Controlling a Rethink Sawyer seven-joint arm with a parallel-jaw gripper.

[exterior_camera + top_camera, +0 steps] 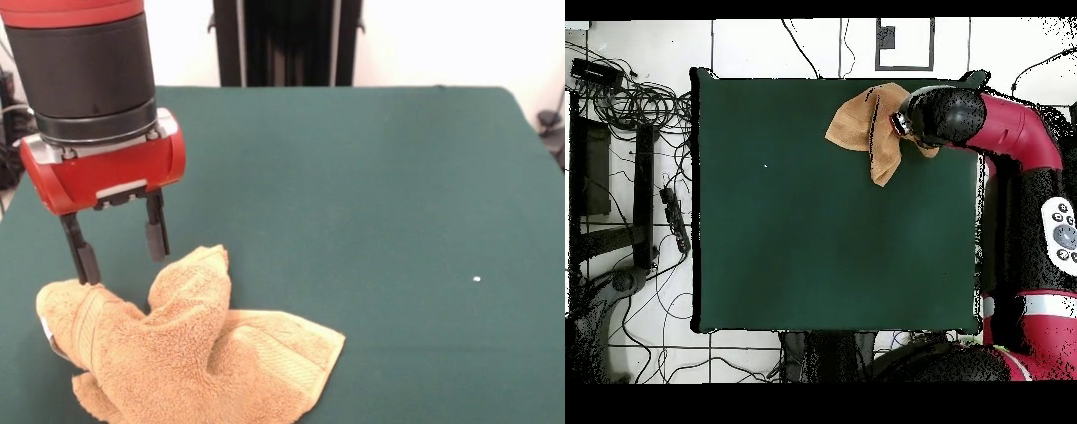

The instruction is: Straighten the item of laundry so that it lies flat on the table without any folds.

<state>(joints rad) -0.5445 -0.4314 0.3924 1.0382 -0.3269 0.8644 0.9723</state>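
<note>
Fingers [86, 256] are spread apart, gripping nothing, hanging just above the towel. Green table [371, 194] takes up most of the shot. Red arm [1005, 125] reaches over one corner, gripper [119, 247] pointing down. Orange-tan towel [190, 353] sits bunched and folded by that corner's edge.

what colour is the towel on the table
Orange-tan, with a fluffy pile; the towel shows best in the front view, lying crumpled on the dark green table.

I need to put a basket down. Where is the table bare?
The table is bare from the towel across to its other edges. It is crowded only in the towel's corner, where the hand hangs open just above the cloth.
</note>
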